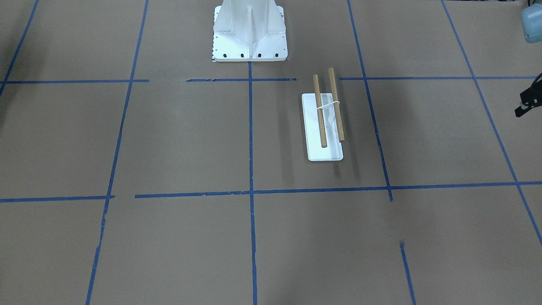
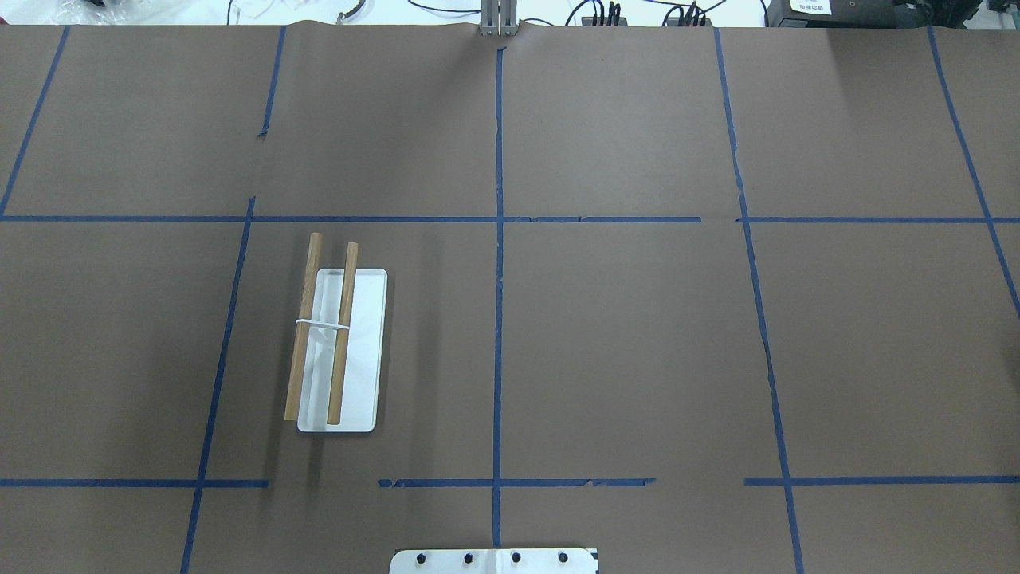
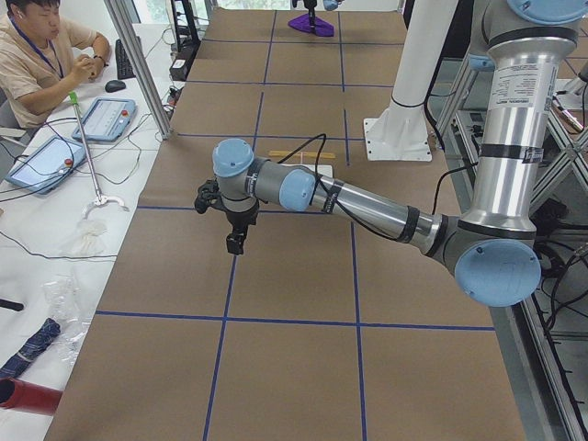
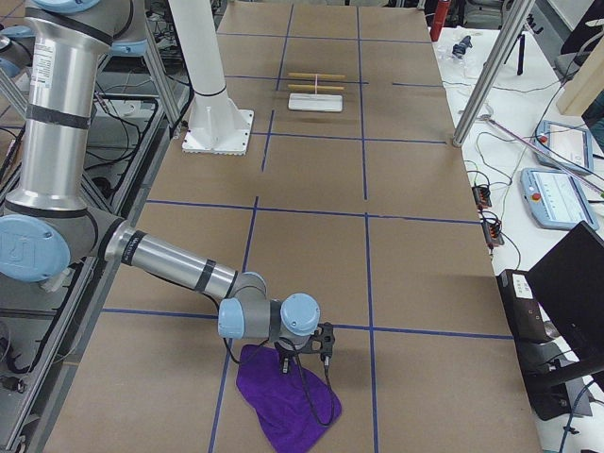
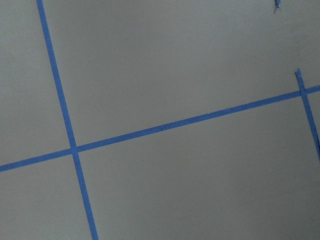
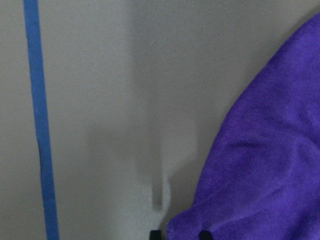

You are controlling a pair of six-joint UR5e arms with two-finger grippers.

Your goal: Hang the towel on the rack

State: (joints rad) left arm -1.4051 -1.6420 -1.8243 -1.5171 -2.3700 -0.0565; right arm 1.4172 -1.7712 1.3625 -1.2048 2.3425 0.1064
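Note:
The towel (image 4: 288, 406) is a deep-purple cloth lying flat on the brown table at the robot's right end; it also shows in the right wrist view (image 6: 260, 165). My right gripper (image 4: 324, 342) hangs low over the towel's edge. In the right wrist view (image 6: 179, 234) its two dark fingertips (image 6: 155, 234) stand apart with the towel's rim between them. The rack (image 2: 339, 351) is a white base with two wooden rods, far from the towel on the robot's left half. My left gripper (image 3: 236, 237) hovers over bare table beyond the rack; I cannot tell its jaws.
The white robot pedestal (image 1: 250, 31) stands at the table's middle back edge. Blue tape lines (image 2: 498, 263) cross the table. An operator (image 3: 41, 60) sits at a side desk with tablets and cables. An aluminium post (image 4: 486, 71) stands by the table's far edge.

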